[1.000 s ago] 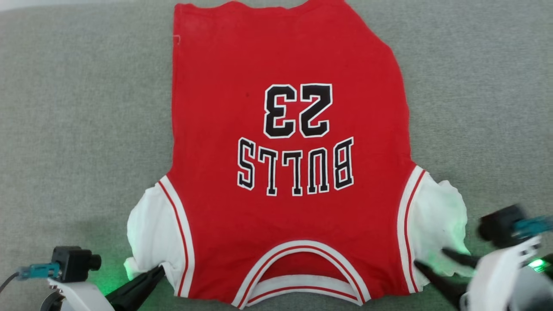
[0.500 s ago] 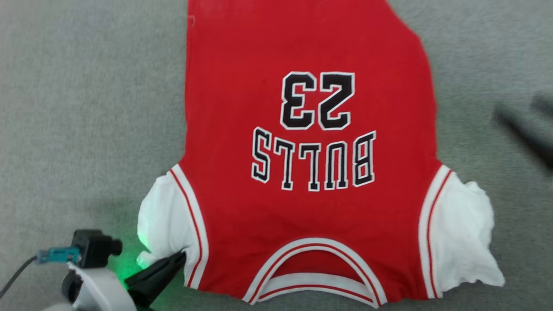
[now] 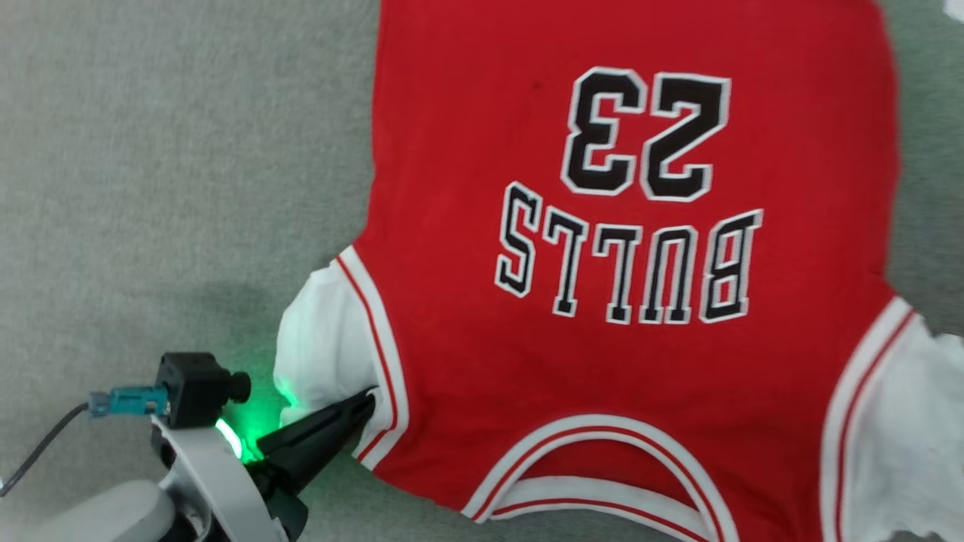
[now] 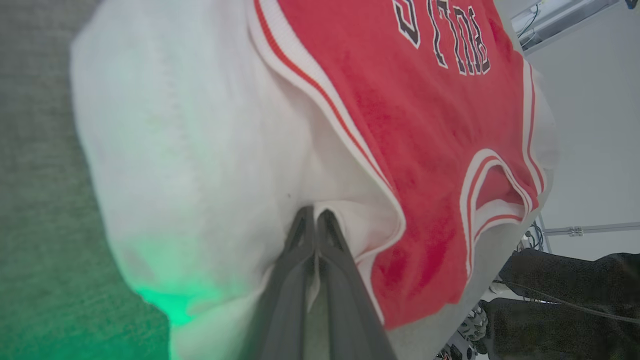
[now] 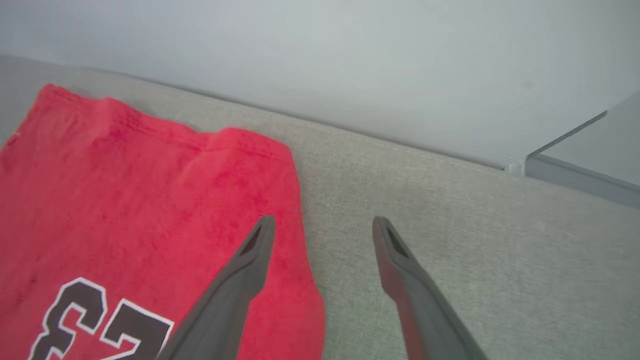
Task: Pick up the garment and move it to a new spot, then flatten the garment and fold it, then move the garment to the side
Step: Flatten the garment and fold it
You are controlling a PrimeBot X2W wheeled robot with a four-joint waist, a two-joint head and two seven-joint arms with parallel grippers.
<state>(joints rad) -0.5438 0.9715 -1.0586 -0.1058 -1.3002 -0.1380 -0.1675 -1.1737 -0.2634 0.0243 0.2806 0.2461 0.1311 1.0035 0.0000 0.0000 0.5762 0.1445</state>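
Fingers (image 4: 290,280) of the left gripper (image 4: 310,212) are long, dark and tapered, and they are pressed together on a fold of the white sleeve (image 4: 200,125), close to the striped seam. In the head view this left gripper (image 3: 365,401) comes from the lower left and pinches the sleeve (image 3: 324,346) at its near edge. A green light falls on the cloth and on the bench (image 3: 151,188) beside it.

The right gripper (image 5: 324,222) has its two fingers wide apart and holds nothing. One finger is above the red cloth and the other is above the grey surface of the bench (image 5: 450,225).

The garment (image 3: 527,376) is a soft red shirt with white short sleeves and a red-and-white striped trim at the seams and at the neckline (image 3: 595,429). It lies spread flat, print side up, with the neckline toward the near edge of the bench. The black letters "BULLS" (image 3: 625,263) and the number "23" (image 3: 648,135), both outlined in white, read upside down in the head view. In the right wrist view the hem of the garment (image 5: 150,200) is slightly wavy and lies near the far edge of the bench, below a pale wall. The bench cover is a grey woven fabric with a fine grain.
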